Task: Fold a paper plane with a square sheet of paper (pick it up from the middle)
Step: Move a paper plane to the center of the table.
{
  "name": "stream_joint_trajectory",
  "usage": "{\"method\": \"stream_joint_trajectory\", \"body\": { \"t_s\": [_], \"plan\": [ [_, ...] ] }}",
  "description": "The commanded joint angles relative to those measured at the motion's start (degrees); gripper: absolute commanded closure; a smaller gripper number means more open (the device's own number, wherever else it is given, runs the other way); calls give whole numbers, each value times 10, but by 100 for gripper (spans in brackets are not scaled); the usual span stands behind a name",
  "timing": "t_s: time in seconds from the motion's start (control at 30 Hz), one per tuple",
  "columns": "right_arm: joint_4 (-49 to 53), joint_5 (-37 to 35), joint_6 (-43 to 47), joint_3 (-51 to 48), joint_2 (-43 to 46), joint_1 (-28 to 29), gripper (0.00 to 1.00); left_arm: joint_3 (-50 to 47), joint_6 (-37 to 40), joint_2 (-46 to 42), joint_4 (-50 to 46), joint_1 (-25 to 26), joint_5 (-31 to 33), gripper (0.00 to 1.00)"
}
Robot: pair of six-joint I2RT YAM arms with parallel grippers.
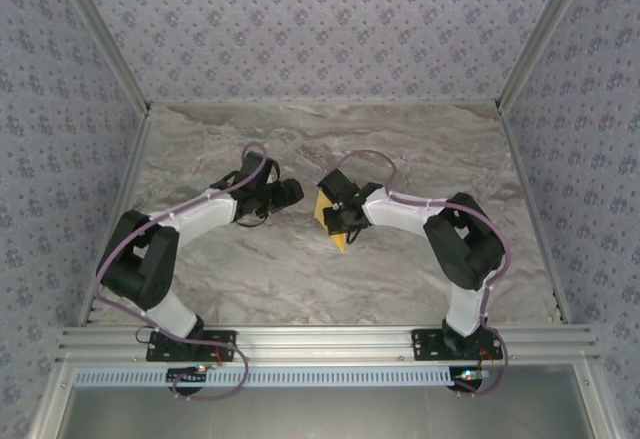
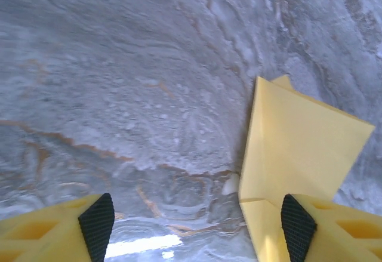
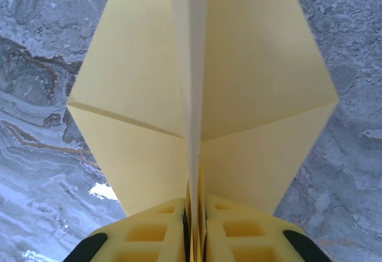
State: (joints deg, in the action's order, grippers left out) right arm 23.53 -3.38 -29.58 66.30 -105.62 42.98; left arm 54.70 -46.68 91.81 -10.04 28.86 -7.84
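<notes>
Right end effector (image 3: 196, 229) was slightly open around the paper plane (image 3: 250, 95) at its centre crease, near mid desk (image 1: 400, 149); left end effector (image 2: 197, 226) stood wide, empty, just beside a wing; thin grip could slip, folds could spring open, left finger could snag it.

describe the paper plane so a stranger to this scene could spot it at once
On the grey marble table, look at the middle. The paper plane is a folded yellow kite shape with a centre crease, between the right gripper's fingers. It is the only paper there, bright against the grey stone.
</notes>
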Motion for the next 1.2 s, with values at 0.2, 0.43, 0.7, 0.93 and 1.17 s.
{"method": "stream_joint_trajectory", "body": {
  "t_s": [0.2, 0.43, 0.7, 0.93, 1.17],
  "plan": [
    [31, -31, -19, 15, -24, 6, 85, 15, 16, -41, -97, -4, 103, 2],
    [46, -62, -24, 50, -4, -32, 91, 16, 19, -46, -116, -16, 113, 1],
    [32, -38, 38, 118, -58, -139, 92, 11, 22, -53, -139, -26, 136, 1],
    [64, -32, 76, 195, -125, -177, 89, 13, 33, -52, -157, -27, 152, 1],
    [80, -38, 76, 212, -154, -186, 86, 14, 39, -49, -162, -27, 154, 1]
  ]
}}
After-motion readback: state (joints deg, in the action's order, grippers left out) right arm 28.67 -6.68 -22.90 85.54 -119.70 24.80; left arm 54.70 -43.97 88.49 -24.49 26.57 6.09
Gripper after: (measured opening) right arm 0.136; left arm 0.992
